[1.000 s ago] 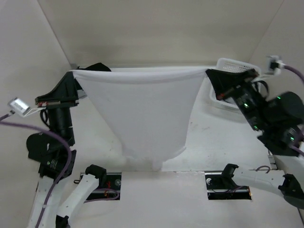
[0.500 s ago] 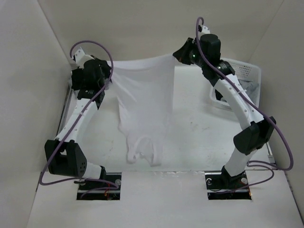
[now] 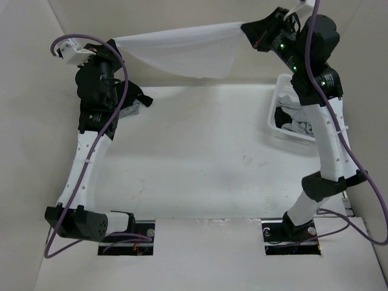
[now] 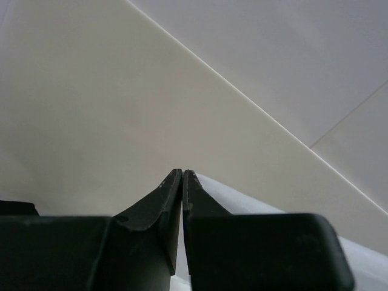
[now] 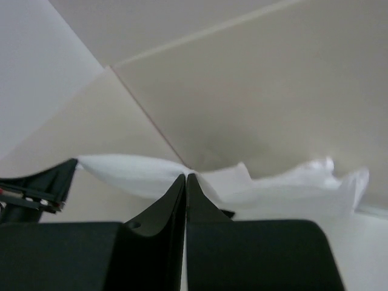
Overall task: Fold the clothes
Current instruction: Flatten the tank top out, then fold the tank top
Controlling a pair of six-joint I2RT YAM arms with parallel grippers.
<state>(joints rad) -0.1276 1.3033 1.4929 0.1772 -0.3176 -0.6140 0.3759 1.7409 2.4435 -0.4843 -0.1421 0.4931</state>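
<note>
Pale walls box in a white surface [image 3: 200, 157], and high against the far wall you have the white tank top [image 3: 182, 51] pulled out like a banner, clear of the surface. Its long axis runs left to right: one taut edge spans from your left gripper [image 3: 114, 43] to your right gripper [image 3: 245, 27], and the loose cloth sags below it, deepest right of centre. Both grippers are pinched tight on that edge; each wrist view shows the jaws together with white cloth at the tips. Half a second ago the top hung lower, its body trailing toward the near edge and resting on the surface; now it is off the surface entirely, and both arms reach farther. More clothes [image 3: 297, 126] lie in the white basket [image 3: 274, 118] at the far right.
</note>
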